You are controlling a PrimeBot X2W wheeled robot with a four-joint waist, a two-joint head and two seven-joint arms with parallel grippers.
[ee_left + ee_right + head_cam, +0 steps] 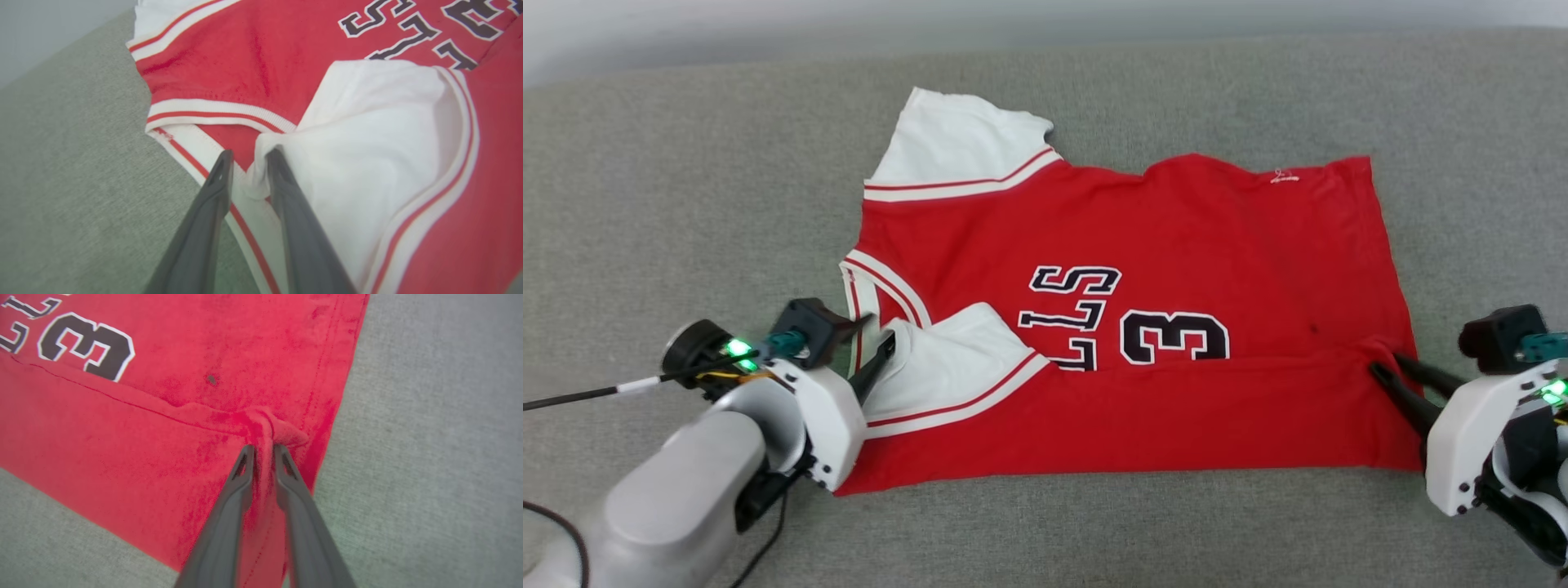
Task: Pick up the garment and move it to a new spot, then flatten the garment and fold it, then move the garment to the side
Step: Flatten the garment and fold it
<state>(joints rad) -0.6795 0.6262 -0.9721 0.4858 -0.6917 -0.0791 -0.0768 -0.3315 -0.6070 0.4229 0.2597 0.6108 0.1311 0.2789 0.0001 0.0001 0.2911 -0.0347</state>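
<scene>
Red jersey [1143, 237], left tool [880, 332] at 8 o'clock straddling sleeve [956, 351], grip unclear, right tool [1387, 364] at 4 o'clock pinching hem [261, 424].

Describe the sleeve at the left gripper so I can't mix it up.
On the grey surface lies the red garment, neckline toward the robot's left. Your sleeve is the white one nearest the left gripper. Unlike the far sleeve, which lies out on the grey, it is folded onto the red body.
</scene>
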